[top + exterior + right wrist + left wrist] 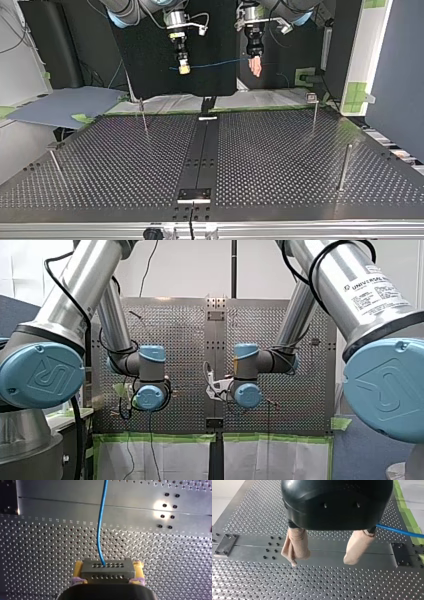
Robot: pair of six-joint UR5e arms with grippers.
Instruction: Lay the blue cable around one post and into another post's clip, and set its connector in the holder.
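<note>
Fingers of my right gripper [108,565], yellow-padded, are clamped on the sides of a grey, hole-studded metal connector block [107,575]. A thin blue cable [100,530] leaves the block's face away from the gripper and runs to my left gripper [322,560], some way from the block above the perforated metal table [337,585]. Its beige pads [297,545] stand wide apart with nothing between them; the cable passes just beside one pad.

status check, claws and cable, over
Right claw shut on connector. Left claw open, blue cable passing beside it. Cable held above table, no post wrapped yet.
</note>
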